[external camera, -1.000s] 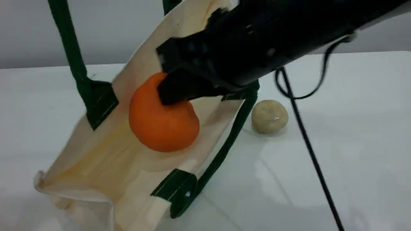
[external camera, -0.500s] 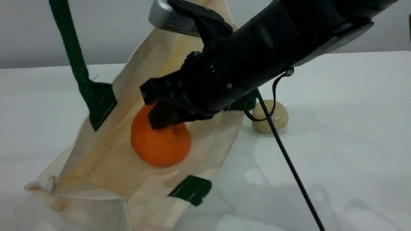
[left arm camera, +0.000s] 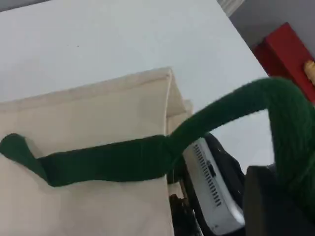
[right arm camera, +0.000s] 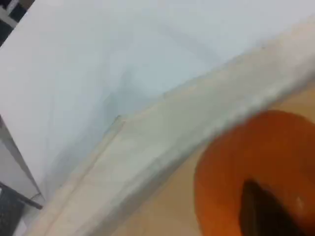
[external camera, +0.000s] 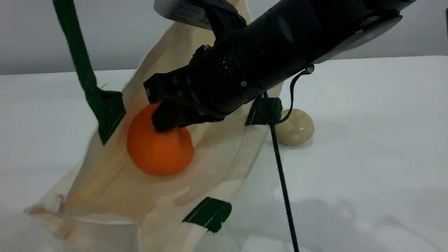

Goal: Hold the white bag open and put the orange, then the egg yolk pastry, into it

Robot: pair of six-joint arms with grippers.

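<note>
A pale grey wall (external camera: pixel 115 35) and a bare white table (external camera: pixel 367 140) set the stage as the white bag (external camera: pixel 217 154) sprawls with its mouth toward the camera. Its green handle (external camera: pixel 75 49) is drawn straight up out of the scene view by the left hand (left arm camera: pixel 270 206), which is clenched on the strap where it loops over the finger in the left wrist view. In the last second the right hand (external camera: pixel 171 119) has carried the orange (external camera: pixel 157 154) from high in the bag's mouth down and deeper inside. The fruit now sits low against the bag's inner wall. The bag's near side, upright with its strap arched a second ago, has slumped flat, so that only the green rim patch (external camera: pixel 209 213) shows there. The right hand's dark fingers remain pressed on the orange's top, grasping it as far as the scene and right wrist views show; whether that grip has begun to slacken cannot be told. The egg yolk pastry (external camera: pixel 295 127) lies untouched on the table just outside the bag, beside its far rim patch, exactly where it lay before, with the arm's black cable (external camera: pixel 281 182) dangling close by. The first delivery looks all but made: the orange needs only letting go and the hand drawing out without dragging the cloth. The pastry comes next, and the sagging near wall could narrow the opening for it.
</note>
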